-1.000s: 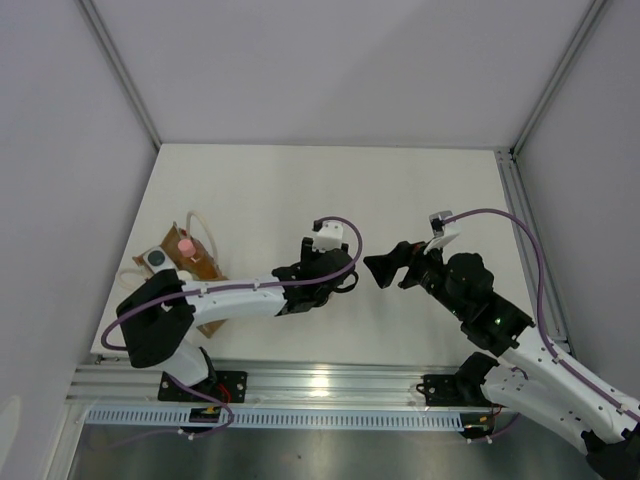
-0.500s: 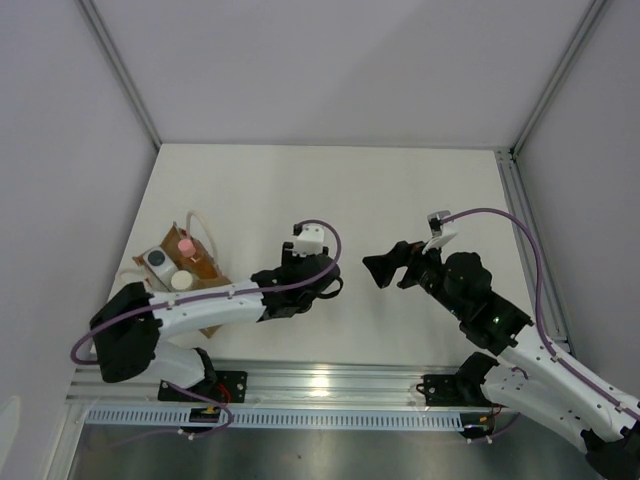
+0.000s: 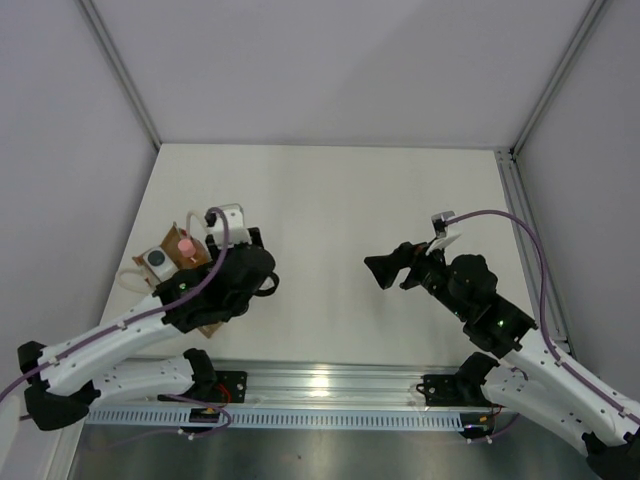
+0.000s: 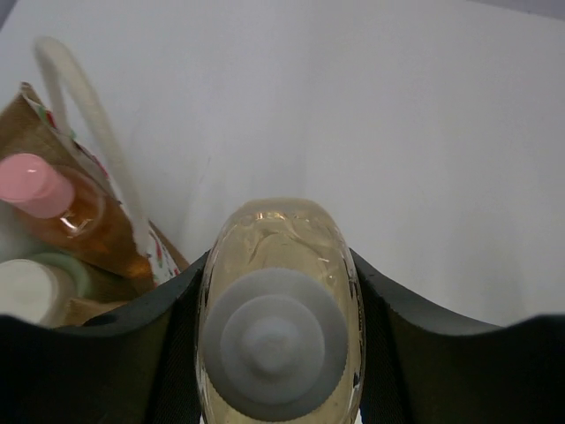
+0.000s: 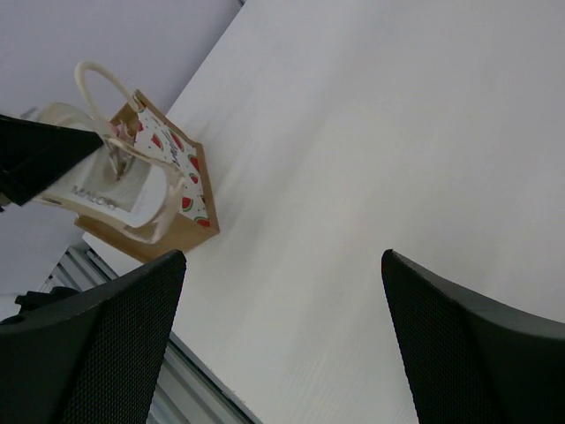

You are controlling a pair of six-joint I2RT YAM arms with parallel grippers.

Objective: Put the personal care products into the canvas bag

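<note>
Amber bottle (image 4: 278, 243) | clamped in your left end effector (image 4: 278, 340) | beside crowded canvas bag (image 5: 190, 208) | risk: you snag the handle (image 4: 88, 124), bag tips.

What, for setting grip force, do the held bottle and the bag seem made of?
Amber bottle: glossy translucent plastic, probably; contents show through its wall. Its cap: matte opaque plastic. Canvas bag: matte woven fabric, tan, with a printed side. Its handles: soft cream cord, likely cotton.

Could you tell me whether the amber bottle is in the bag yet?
Out: the left gripper holds the bottle just beside the bag, outside its rim.
</note>
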